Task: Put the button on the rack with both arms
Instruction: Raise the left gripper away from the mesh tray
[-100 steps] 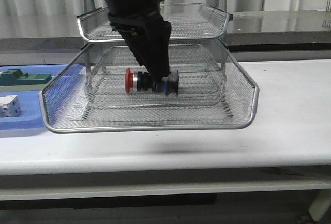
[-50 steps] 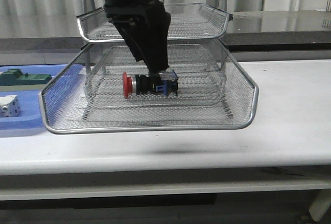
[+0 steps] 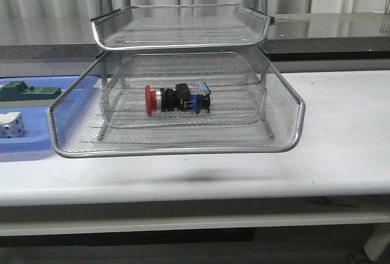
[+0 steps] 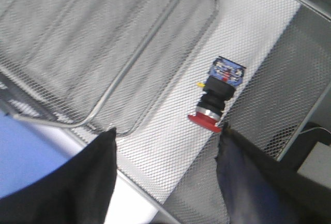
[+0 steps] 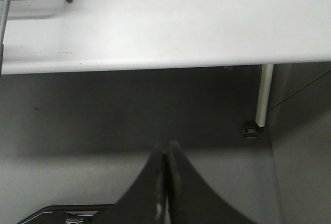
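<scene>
Left claw (image 4: 165, 180) is hanging spread apart over the button (image 4: 216, 95), gripping nothing, so that drop looks done. Button's lying sideways on the rack (image 3: 286, 102)'s pulled-out mesh tray. Right claw (image 5: 166, 182) is pinched together, idling past the tabletop (image 5: 181, 22) edge.

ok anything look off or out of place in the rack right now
Nothing stands out. The button lies on its side in the pulled-out lower tray of the rack, red head toward the robot's left, clear of the left gripper.
</scene>
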Robot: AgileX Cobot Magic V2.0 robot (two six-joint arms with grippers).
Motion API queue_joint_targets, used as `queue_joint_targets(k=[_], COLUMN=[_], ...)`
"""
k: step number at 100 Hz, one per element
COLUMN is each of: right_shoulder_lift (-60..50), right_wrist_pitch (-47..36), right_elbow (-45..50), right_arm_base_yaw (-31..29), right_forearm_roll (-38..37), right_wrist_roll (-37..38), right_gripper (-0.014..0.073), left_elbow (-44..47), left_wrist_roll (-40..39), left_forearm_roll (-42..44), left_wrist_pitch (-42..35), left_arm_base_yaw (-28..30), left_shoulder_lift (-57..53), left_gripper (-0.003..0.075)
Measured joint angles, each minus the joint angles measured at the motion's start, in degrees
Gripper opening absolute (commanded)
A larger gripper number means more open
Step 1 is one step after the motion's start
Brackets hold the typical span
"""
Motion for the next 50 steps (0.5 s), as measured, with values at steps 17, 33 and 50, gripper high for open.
queue_joint_targets(k=[17, 33, 50], right_shoulder_lift=[0.0, 0.0, 0.0], right_wrist_pitch=[0.0, 0.0, 0.0], right_elbow=[0.0, 0.0, 0.0], right_arm_base_yaw=[0.0, 0.0, 0.0], right_forearm_roll=[0.0, 0.0, 0.0], right_wrist_roll=[0.0, 0.0, 0.0], right_gripper=[-0.0069, -0.0069, -0.0069], left_elbow=[5.0, 15.4, 29.6], left_wrist_roll=[-1.4, -3.2, -4.2], left_forearm_roll=[0.0, 0.0, 0.0], left_wrist_pitch=[-1.7, -9.2, -20.2], left_arm_base_yaw=[6.2, 11.9, 15.5], left_shoulder_lift=[-8.1, -17.9, -29.8], left_gripper=[0.0407, 0.0407, 0.0407])
